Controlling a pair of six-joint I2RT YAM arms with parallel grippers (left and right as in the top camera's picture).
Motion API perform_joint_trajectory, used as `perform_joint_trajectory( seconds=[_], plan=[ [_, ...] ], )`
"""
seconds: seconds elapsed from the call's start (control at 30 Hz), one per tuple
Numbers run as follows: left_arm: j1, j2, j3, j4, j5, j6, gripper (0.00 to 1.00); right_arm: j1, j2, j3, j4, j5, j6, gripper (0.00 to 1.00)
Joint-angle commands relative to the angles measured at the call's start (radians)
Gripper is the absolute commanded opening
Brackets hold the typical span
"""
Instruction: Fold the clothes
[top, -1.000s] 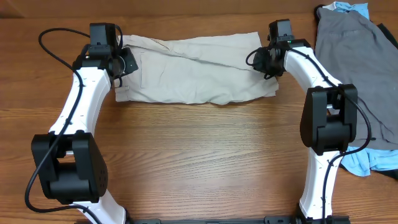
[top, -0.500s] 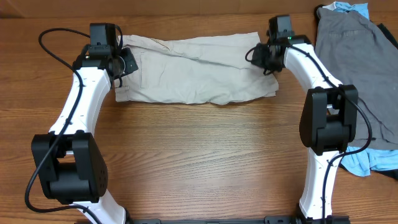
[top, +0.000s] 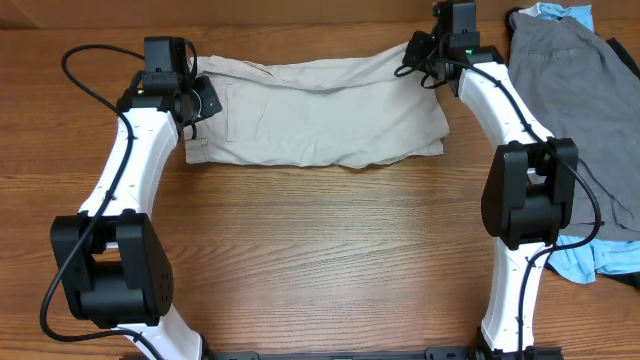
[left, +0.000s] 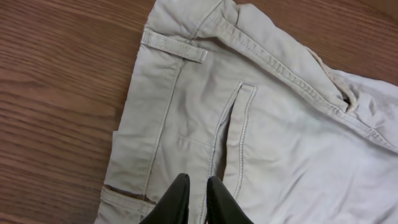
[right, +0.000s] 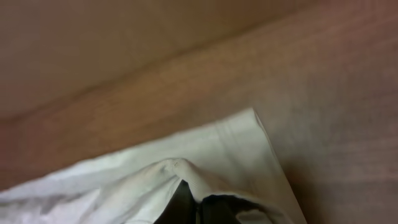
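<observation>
The beige pants lie folded lengthwise across the far middle of the table. My left gripper hovers above their left, waistband end. In the left wrist view the fingers are slightly open above flat cloth beside a pocket seam. My right gripper is shut on the pants' far right corner and holds it raised toward the table's back edge. In the right wrist view the cloth drapes over the fingers.
A grey garment lies spread at the right side, close to the right arm. Light blue cloth shows under its near end and at its far end. Bare wood table lies in front of the pants.
My right gripper has moved toward the far edge, pulling the pants' right corner up and back. The left arm has not moved.
</observation>
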Motion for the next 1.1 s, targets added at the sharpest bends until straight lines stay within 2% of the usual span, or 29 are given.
perform_joint_trajectory(
  seconds=[0.0,0.07,0.1,0.13,0.17,0.2,0.33,0.47,0.6,0.77,0.8,0.83,0.87,1.0,1.07],
  plan=[
    [-0.005,0.011,0.008,0.005,-0.006,-0.014,0.14,0.009,0.004,0.024,0.052,0.035,0.006,0.04],
    [-0.005,0.011,0.008,0.005,-0.006,-0.014,0.15,0.009,0.013,0.024,0.076,0.042,0.006,0.06],
    [-0.005,0.011,0.008,0.005,-0.006,-0.014,0.15,0.009,0.018,0.024,0.082,0.043,0.006,0.2],
    [-0.005,0.011,0.008,0.005,-0.006,-0.014,0.15,0.009,0.024,0.024,0.089,0.05,0.008,0.47],
    [-0.005,0.011,0.008,0.005,-0.006,-0.014,0.15,0.009,0.027,0.024,0.095,0.051,0.009,0.85],
    [-0.005,0.011,0.008,0.005,-0.006,-0.014,0.15,0.009,0.029,0.024,0.094,0.06,0.009,1.0],
    [-0.005,0.011,0.008,0.005,-0.006,-0.014,0.15,0.007,0.021,0.035,0.058,0.084,0.004,1.0],
    [-0.003,0.011,0.008,-0.005,-0.006,-0.009,0.19,-0.005,-0.008,0.087,-0.094,0.083,0.003,1.0],
    [0.011,0.011,0.008,-0.091,0.003,0.005,0.3,-0.005,-0.049,0.146,-0.349,0.083,-0.041,1.0],
    [0.072,0.011,0.008,-0.2,0.079,0.011,0.41,-0.003,-0.066,0.149,-0.477,0.038,-0.142,0.98],
    [0.086,0.011,0.008,-0.211,0.102,0.025,0.42,-0.002,-0.063,0.148,-0.488,0.038,-0.149,0.88],
    [0.113,0.011,0.008,-0.227,0.137,0.064,0.45,-0.002,-0.054,0.14,-0.496,0.038,-0.156,0.33],
    [0.126,0.011,0.008,-0.235,0.136,0.075,0.49,-0.002,-0.05,0.13,-0.492,0.037,-0.152,0.04],
    [0.159,0.012,0.008,-0.231,0.138,0.121,0.59,-0.002,-0.03,0.087,-0.465,0.038,-0.142,0.04],
    [0.165,0.012,0.008,-0.222,0.141,0.146,0.61,-0.002,-0.016,0.077,-0.463,0.038,-0.138,0.04]
  ],
)
